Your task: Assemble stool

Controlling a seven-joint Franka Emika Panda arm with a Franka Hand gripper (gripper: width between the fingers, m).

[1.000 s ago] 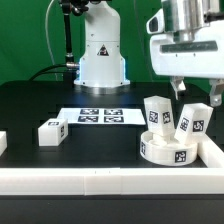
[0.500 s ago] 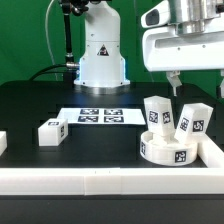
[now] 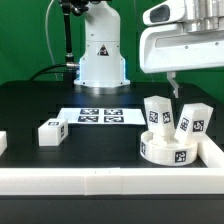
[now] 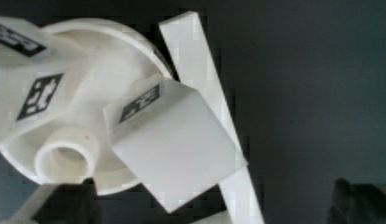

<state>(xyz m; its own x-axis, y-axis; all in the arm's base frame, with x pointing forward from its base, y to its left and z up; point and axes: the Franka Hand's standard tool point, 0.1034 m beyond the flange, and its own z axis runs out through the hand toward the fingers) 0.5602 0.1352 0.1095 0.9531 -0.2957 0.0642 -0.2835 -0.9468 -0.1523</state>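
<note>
Toward the exterior view's right, your seat disc (image 3: 168, 151) lies flat on the black table (image 3: 30, 100), pushed close into the corner of the white border rail (image 3: 90, 182). That corner probably braces it, so the seat does not slide or turn while you fit the legs. The first leg (image 3: 157, 112) and the second leg (image 3: 193, 122) stand upright on the seat, side by side and apparently already seated. From the wrist view, a round opening (image 4: 74, 157) shows in the seat beside one mounted leg; I take it for a free socket. A loose leg (image 3: 50, 131) lies on its side well apart, at the exterior view's left, near the marker board (image 3: 100, 116). Your gripper (image 3: 175, 85) hangs above the mounted legs, jaws spread wide and holding nothing, clear enough to go for the loose leg.
</note>
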